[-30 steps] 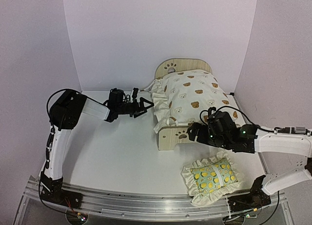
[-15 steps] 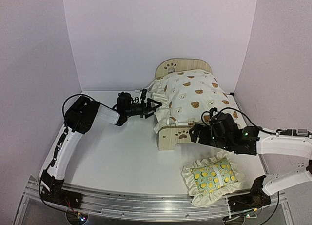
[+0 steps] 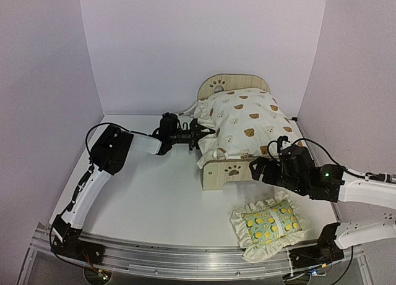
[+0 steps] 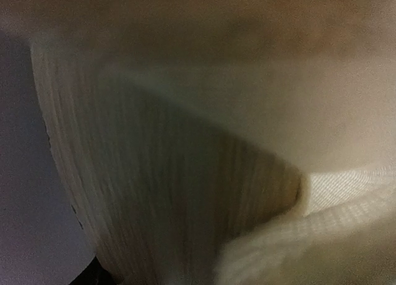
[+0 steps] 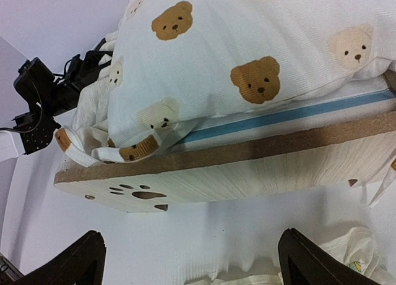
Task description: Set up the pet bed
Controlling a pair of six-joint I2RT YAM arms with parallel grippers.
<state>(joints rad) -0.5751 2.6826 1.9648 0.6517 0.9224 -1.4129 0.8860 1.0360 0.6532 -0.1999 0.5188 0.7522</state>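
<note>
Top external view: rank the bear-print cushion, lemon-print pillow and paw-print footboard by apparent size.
1. bear-print cushion, clearly largest.
2. lemon-print pillow, though it lies nearer the camera, which may flatter it.
3. paw-print footboard, smallest; only part of it shows.

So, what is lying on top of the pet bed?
A bear-print cushion covers the pet bed. Only a blue strip shows under its edge; anything else beneath the cushion is hidden.

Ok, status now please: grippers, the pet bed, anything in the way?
Left gripper at bed, left side, against cushion frill, grip unclear. Right gripper open, empty, before footboard. Cushion on bed. Pillow on table, apart.
</note>
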